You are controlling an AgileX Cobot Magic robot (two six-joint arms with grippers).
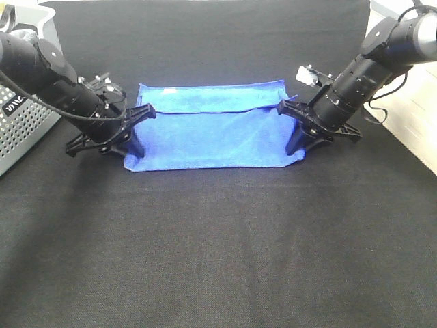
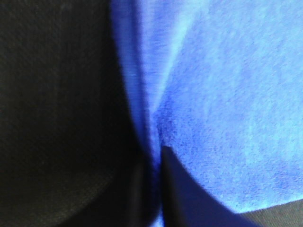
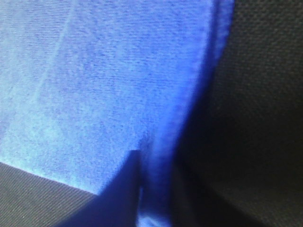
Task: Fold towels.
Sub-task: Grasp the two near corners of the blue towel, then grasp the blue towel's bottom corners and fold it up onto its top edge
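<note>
A black, coarse-woven table [image 1: 218, 260] fills the high view. At the left gripper [image 1: 134, 146] the jaws are pressed together on the towel [image 1: 215, 137]. The left wrist view shows the blue hem gathered into a ridge that runs into the narrow slot beside a dark finger [image 2: 187, 201]. The right gripper [image 1: 298, 146] pinches the opposite side. Its wrist view shows the hem drawn in beside a finger [image 3: 118, 194], with fuzzy pile spreading away from the pinch. Each grip sits on a short side of the towel, close to its near corner, and the cloth rises a little at both pinches.

The towel lies across the far middle of the table, its long side running left to right between the two arms. A lighter band along its far edge looks like a flap already turned over, though it may be only a crease; the pictures do not settle it. A grey perforated basket [image 1: 24, 130] stands at the far left, behind the left arm and apart from the towel.

The task looks to be at an early stage. Both holds are made, but the near edge is not yet carried over. What remains is likely to lift that edge, lay it on the far one, let go, and perhaps fold once more across.
</note>
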